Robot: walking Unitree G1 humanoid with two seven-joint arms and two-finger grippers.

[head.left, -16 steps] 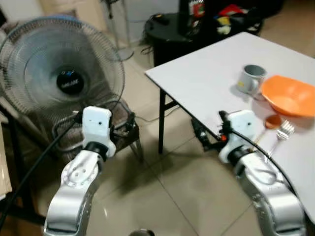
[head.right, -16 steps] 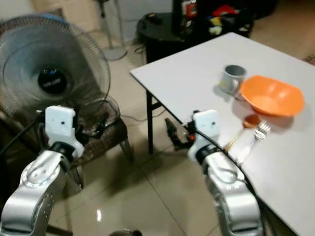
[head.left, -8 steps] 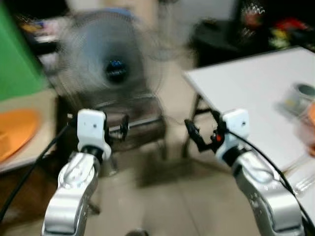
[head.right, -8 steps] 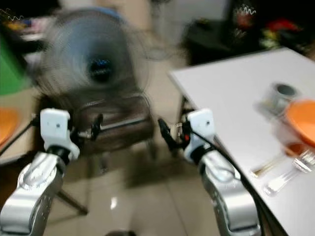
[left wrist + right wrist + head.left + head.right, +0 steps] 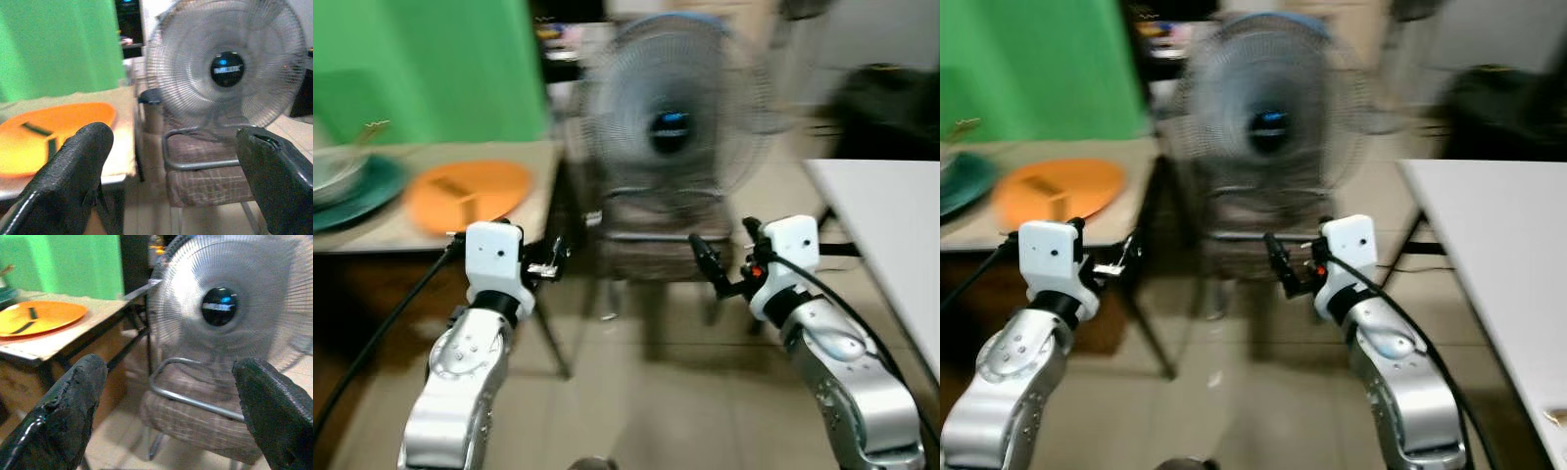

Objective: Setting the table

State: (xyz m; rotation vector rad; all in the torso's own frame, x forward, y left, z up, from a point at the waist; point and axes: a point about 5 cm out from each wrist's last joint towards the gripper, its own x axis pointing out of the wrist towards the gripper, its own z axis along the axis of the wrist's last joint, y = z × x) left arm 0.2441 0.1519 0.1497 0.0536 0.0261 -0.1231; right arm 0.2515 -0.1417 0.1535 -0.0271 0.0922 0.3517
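An orange plate (image 5: pixel 468 193) with two dark marks on it lies on a low wooden side table (image 5: pixel 524 211) at the left. A teal plate (image 5: pixel 362 191) at the far left carries a pale bowl (image 5: pixel 331 168) with a utensil sticking up. The white dining table (image 5: pixel 891 220) shows at the right edge. My left gripper (image 5: pixel 551 262) is held out in front of the side table's corner, open and empty. At mid-height before the chair, my right gripper (image 5: pixel 710 269) is also open and empty. The wrist views are blurred, with the orange plate (image 5: pixel 49 129) beyond the fingers (image 5: pixel 68 401).
A large standing fan (image 5: pixel 671 127) is straight ahead on a chair (image 5: pixel 656 257) with a plaid cushion and metal frame. A green wall (image 5: pixel 421 69) rises behind the side table. A dark round table (image 5: pixel 891 103) stands at the back right. Tiled floor (image 5: pixel 646 401) lies below.
The camera has swung to the left: the white table with its cup, bowl and cutlery slid out to the right, and the side table with the orange plate came in. Both grippers stay open.
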